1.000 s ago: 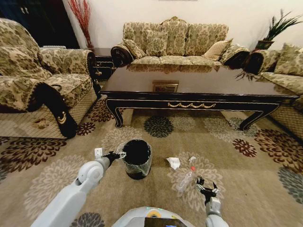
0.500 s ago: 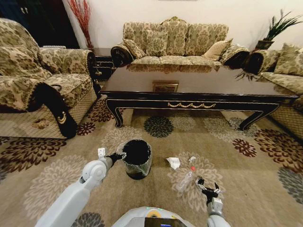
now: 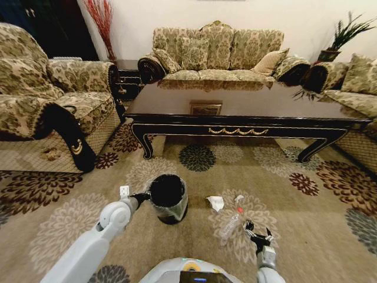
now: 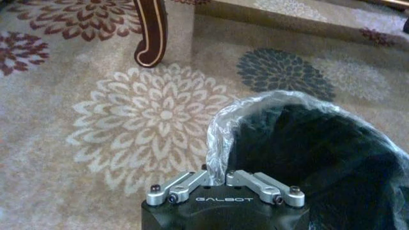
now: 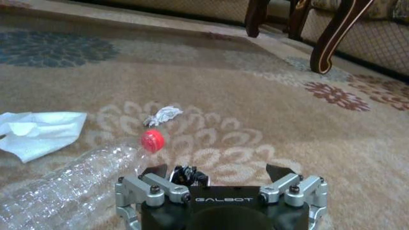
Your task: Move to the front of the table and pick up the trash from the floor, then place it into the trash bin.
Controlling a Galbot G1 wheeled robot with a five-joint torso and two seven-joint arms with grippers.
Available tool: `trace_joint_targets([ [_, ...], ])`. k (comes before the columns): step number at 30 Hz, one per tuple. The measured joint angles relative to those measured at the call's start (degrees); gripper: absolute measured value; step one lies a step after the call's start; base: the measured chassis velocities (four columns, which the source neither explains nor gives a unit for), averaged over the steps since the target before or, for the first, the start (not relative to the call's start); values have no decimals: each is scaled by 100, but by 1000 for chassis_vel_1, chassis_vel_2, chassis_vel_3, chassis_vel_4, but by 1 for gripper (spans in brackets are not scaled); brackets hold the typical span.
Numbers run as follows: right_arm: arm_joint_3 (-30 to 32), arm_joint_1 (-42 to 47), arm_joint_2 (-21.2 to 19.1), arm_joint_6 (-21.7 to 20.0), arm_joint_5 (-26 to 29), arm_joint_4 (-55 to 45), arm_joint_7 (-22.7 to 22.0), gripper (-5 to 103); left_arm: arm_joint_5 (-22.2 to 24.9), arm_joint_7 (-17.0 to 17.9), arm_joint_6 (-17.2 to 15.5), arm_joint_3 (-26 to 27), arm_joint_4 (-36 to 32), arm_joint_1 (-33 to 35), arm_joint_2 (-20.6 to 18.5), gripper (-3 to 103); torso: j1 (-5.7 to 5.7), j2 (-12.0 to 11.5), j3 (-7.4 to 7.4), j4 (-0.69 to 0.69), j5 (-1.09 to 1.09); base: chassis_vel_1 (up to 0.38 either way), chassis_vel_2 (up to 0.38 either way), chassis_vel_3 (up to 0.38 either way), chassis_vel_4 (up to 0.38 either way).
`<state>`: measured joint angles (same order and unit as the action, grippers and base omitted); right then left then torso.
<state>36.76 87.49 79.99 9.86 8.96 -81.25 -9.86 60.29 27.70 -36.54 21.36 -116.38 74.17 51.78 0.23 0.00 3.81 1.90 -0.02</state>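
Gripping the near-left rim of the trash bin [image 3: 168,198], the left gripper [image 3: 146,197] has its fingers pressed together on the bin's translucent liner; the left wrist view shows the liner's edge pinched between them [image 4: 216,173]. The bin [image 4: 307,158] sits on the floor [image 3: 306,236], tilted with its black mouth leaning toward the left arm. It lies well in front of the table [image 3: 247,109], whose gold-trimmed apron faces the robot.

To the right of the bin, the trash lies on a pale floral medallion. A crumpled white paper [image 3: 215,203] is nearest the bin, and a smaller crumpled scrap [image 3: 238,198] lies just to its right. A clear plastic bottle [image 3: 231,224] lies on its side nearer the robot, its red cap [image 3: 240,210] pointing toward the table.

The right gripper [image 3: 257,233] hovers low over the carpet, just right of the bottle, with its fingers spread wide and nothing held between them. In the right wrist view the bottle [image 5: 70,184] lies just beside one finger, the red cap [image 5: 152,139] ahead of it, the white paper [image 5: 38,132] off to the side, and the small scrap [image 5: 162,115] farther on. A small black piece [image 5: 189,176] sits close in front of the gripper's body [image 5: 221,179].
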Motion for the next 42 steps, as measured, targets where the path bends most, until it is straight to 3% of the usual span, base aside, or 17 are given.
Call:
trace_joint_targets([
  [16, -75, -253, 74, -48, 79, 336, 58, 103, 248, 128, -55, 225, -544, 174, -386, 3, 0, 0, -1, 0, 2, 0, 0, 0, 0],
  [20, -74, -451, 72, -158, 271, 651, 144, 85, 205, 163, -55, 232, -610, 180, -448, 3, 0, 0, -1, 0, 1, 0, 0, 0, 0],
  [24, -24, -501, 100, -143, 287, 807, 167, 73, 194, 187, -46, 240, -624, 179, -467, 3, 0, 0, -1, 0, 2, 0, 0, 0, 0],
  [26, -12, -499, 100, -129, 287, 822, 172, 73, 179, 194, -42, 240, -624, 179, -467, 3, 0, 0, -1, 0, 2, 0, 0, 0, 0],
  [36, 74, -479, 85, -80, 317, 772, 197, 41, 156, 197, -34, 232, -628, 215, -418, 3, 0, 1, -1, 0, 2, 0, 0, 0, 0],
  [42, 126, -378, 77, -46, 330, 645, 200, 31, 250, 172, -74, 219, -685, 229, -411, 3, 0, 1, -1, 0, 3, 0, 0, 0, 0],
])
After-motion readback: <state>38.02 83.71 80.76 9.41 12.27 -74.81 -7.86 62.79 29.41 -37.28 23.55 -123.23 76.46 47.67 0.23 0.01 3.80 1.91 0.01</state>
